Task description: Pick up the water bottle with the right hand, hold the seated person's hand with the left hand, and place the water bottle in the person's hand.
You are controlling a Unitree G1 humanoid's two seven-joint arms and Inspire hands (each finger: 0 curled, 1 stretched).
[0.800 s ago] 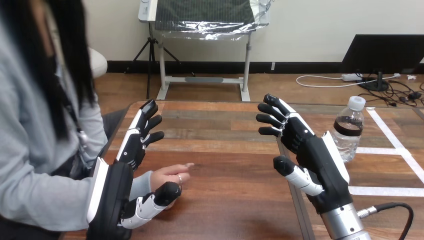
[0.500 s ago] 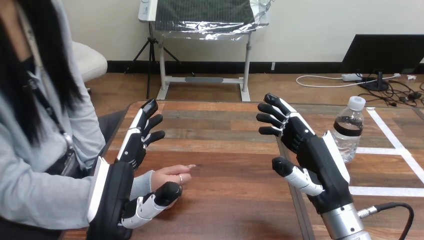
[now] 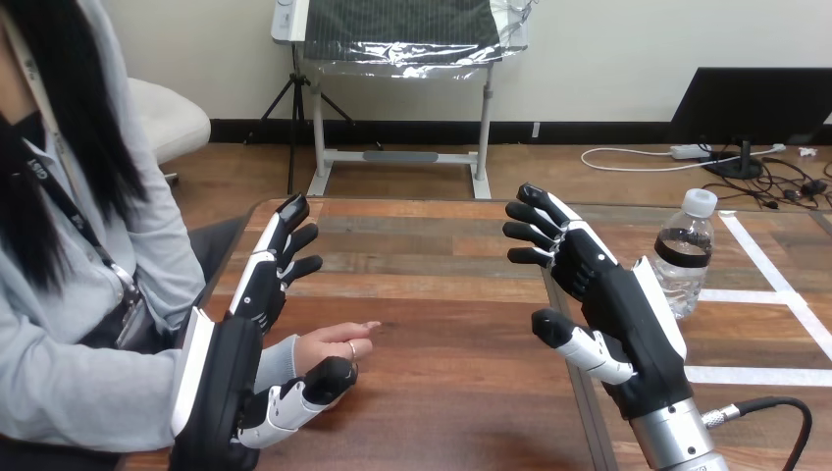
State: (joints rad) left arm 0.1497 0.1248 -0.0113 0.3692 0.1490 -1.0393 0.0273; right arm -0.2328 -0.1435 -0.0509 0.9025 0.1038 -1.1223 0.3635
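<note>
A clear water bottle (image 3: 684,251) with a white cap and a dark label stands upright on the table at the right. My right hand (image 3: 608,294) hovers just left of it, fingers straight and spread, apart from the bottle. My left hand (image 3: 245,334) is raised at the left with straight fingers pointing away and the thumb out to the right. The person's hand (image 3: 336,343) rests on the table right beside my left palm, partly behind my thumb. No finger of mine curls round it.
The wooden table (image 3: 442,294) stretches between my two hands. White tape lines (image 3: 775,285) mark its right part around the bottle. The person sits at the left side, their grey sleeve (image 3: 88,383) at the table's left edge.
The person's upper body has leaned back to the left. Both my hands, the person's hand and the bottle have stayed where they were.
</note>
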